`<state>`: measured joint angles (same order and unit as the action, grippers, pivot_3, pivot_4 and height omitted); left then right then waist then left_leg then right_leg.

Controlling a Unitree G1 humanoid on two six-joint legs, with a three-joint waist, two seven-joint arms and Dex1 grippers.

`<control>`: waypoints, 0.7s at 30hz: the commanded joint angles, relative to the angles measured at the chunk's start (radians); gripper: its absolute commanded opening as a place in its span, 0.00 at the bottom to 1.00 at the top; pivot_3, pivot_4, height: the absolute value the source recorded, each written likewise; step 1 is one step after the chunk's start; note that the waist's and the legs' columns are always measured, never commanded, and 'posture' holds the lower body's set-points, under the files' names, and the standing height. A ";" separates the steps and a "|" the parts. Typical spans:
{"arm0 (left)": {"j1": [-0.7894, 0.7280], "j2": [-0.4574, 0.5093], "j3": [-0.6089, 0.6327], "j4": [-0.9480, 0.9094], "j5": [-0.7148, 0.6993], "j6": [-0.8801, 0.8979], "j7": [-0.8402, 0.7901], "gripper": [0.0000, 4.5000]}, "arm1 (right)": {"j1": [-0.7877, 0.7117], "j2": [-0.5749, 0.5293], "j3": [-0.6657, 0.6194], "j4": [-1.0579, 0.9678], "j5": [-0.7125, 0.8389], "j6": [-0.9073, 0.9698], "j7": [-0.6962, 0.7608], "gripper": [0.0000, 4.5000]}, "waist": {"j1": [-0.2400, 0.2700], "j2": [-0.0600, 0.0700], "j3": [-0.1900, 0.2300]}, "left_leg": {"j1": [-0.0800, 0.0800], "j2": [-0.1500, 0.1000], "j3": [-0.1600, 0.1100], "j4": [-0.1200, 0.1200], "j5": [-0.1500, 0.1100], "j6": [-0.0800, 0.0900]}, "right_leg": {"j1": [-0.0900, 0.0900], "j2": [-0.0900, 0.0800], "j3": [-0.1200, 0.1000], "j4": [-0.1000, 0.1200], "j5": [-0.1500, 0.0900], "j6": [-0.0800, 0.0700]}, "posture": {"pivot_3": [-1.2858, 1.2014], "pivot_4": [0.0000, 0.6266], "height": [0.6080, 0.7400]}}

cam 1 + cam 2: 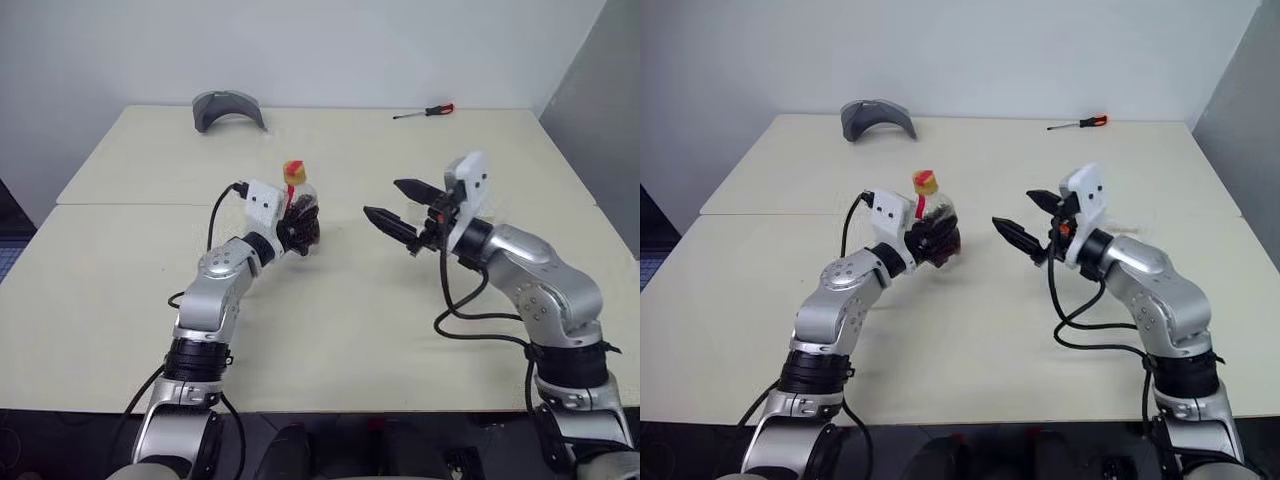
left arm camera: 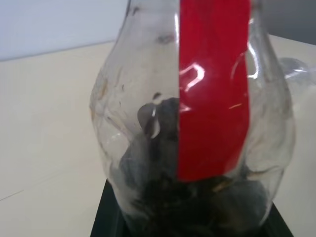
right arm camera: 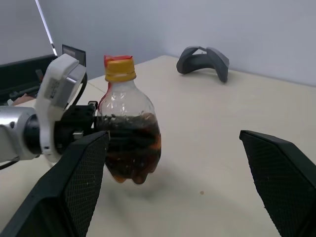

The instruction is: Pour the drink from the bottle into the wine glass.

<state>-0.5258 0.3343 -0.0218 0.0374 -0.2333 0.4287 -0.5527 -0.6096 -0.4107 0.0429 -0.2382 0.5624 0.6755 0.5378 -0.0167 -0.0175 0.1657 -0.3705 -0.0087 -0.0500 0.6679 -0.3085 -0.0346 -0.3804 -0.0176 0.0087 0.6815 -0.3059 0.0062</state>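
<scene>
Hidden: we can't make out the wine glass clearly, just a faint clear shape by the right arm; the left claw's [image 1: 300, 226] fingers cover the bottle's [image 3: 129, 129] lower body.
Count: we see one bottle, one screwdriver [image 1: 424, 111], one grey curved object [image 1: 229, 108].
Left claw: clamped on the bottle, upright, raised off the surface [image 1: 350, 320].
Drink [image 3: 133, 145]: dark, filling the lower half.
Right claw [image 1: 400, 205]: spread wide, holding nothing, facing the bottle.
</scene>
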 commanded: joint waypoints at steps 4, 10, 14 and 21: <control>-0.032 0.044 -0.045 -0.018 -0.003 -0.056 -0.124 0.21 | -0.124 0.057 0.024 0.067 -0.014 0.016 0.019 1.00 | -0.007 0.000 0.000 | -0.010 0.000 -0.001 0.005 0.000 0.000 | -0.009 0.000 -0.001 0.003 0.001 -0.001 | 0.52 0.24 1.00; -0.086 0.033 -0.060 0.032 -0.001 -0.068 -0.162 0.21 | -0.166 0.093 0.017 0.078 0.025 0.076 0.046 1.00 | -0.007 0.000 0.000 | -0.014 -0.001 -0.001 0.012 0.000 0.001 | -0.010 -0.002 -0.002 0.006 0.001 -0.001 | 0.52 0.24 1.00; -0.113 0.023 -0.072 0.069 0.013 -0.104 -0.177 0.21 | -0.182 0.105 0.013 0.082 0.033 0.101 0.054 1.00 | -0.008 0.000 0.000 | -0.013 -0.001 -0.002 0.012 0.000 0.001 | -0.010 -0.001 -0.003 0.009 0.001 -0.001 | 0.52 0.24 1.00; -0.120 0.010 -0.087 0.075 0.012 -0.114 -0.199 0.21 | -0.221 0.139 0.004 0.120 0.022 0.112 0.040 1.00 | -0.012 0.000 0.000 | -0.013 -0.001 -0.002 0.012 0.000 0.001 | -0.010 -0.001 -0.003 0.010 0.001 -0.001 | 0.52 0.24 1.00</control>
<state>-0.6185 0.3479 -0.1119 0.1366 -0.2191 0.3397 -0.7384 -0.7853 -0.2825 0.0739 -0.1092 0.5721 0.7927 0.5843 -0.0284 -0.0174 0.1657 -0.3833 -0.0093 -0.0516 0.6800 -0.3088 -0.0334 -0.3910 -0.0189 0.0062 0.6920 -0.3045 0.0054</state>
